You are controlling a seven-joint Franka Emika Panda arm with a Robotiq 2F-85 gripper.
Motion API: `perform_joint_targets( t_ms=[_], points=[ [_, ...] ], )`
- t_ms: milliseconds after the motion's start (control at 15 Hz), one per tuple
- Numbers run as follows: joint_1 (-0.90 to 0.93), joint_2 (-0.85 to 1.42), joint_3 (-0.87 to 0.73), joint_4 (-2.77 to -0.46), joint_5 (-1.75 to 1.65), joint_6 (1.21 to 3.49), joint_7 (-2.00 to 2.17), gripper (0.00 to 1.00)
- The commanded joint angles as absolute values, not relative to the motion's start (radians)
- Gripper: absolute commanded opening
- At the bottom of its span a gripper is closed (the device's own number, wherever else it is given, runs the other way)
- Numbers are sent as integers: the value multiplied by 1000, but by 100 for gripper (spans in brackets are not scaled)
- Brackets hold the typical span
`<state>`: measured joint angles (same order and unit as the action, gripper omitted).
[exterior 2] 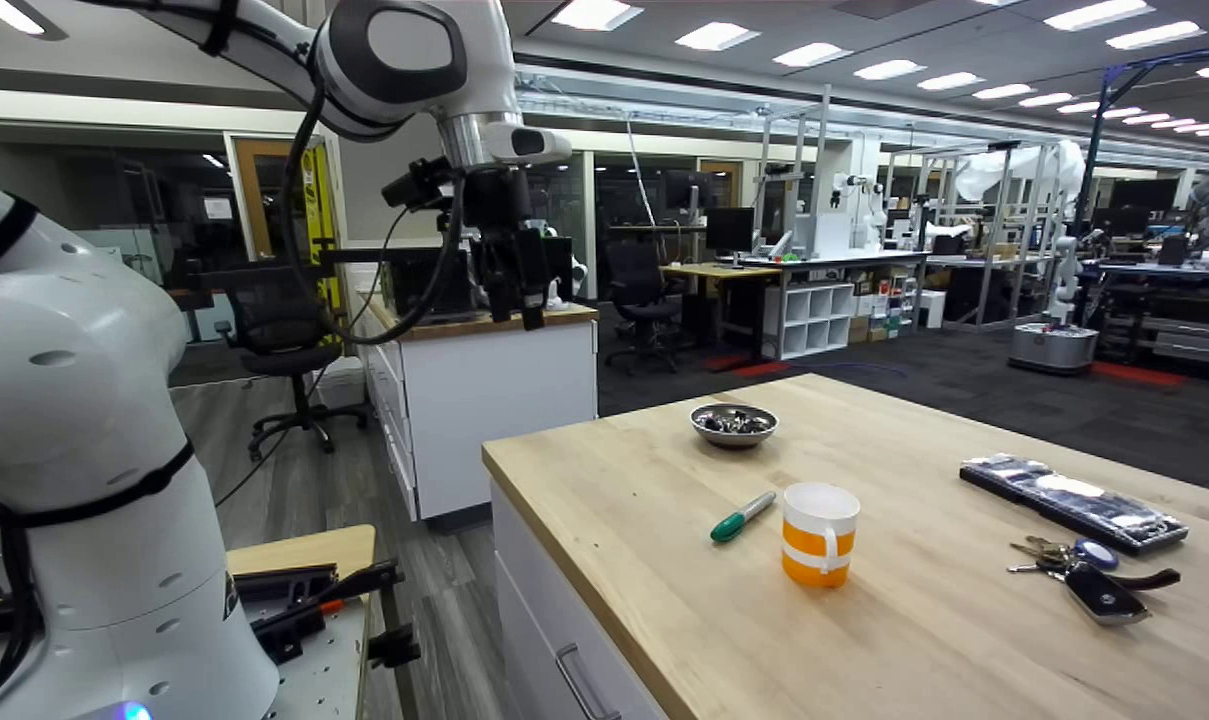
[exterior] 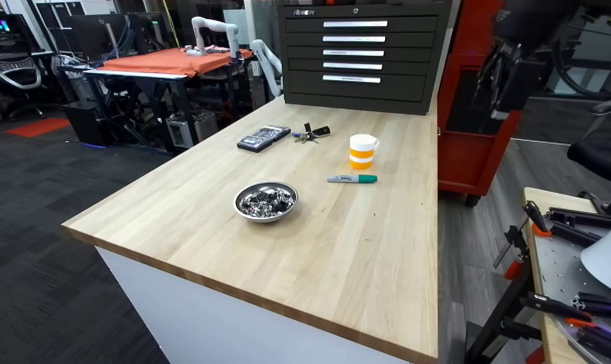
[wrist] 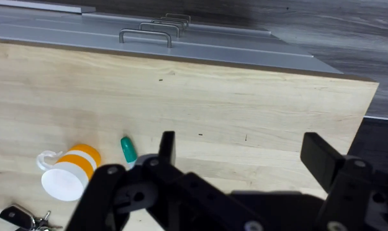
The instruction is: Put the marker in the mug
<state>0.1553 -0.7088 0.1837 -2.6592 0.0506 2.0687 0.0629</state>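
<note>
Note gripper [wrist: 240,150] held in the air, with fingers [wrist: 320,160] wide apart, well away from marker [exterior: 352,178] and mug [exterior: 362,153]. Locate marker lying flat on table [exterior: 305,273], outside mug and near its base. In wrist view, note marker partly hidden behind gripper, with green end in sight. Observe mug upright, banded orange and white. In both exterior views, find bowl [exterior: 265,219] near marker, holding small shiny and dark pieces [exterior: 267,201]. Farther off, find keys [exterior: 313,134] near case [exterior: 264,137].
</note>
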Motion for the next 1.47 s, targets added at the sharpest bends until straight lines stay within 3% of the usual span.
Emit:
perform_joint_targets(
  t_ms=[0,533,1067,1400],
  points=[
    [138,-628,148,-2646,-13,2165,-13,100],
    [110,-498,67,-2604,-103,2296,-151,100],
    [121,-524,79,-2631,-80,2273,-120,100],
    [94,-488,68,-2666,-152,2400,-155,100]
  ],
)
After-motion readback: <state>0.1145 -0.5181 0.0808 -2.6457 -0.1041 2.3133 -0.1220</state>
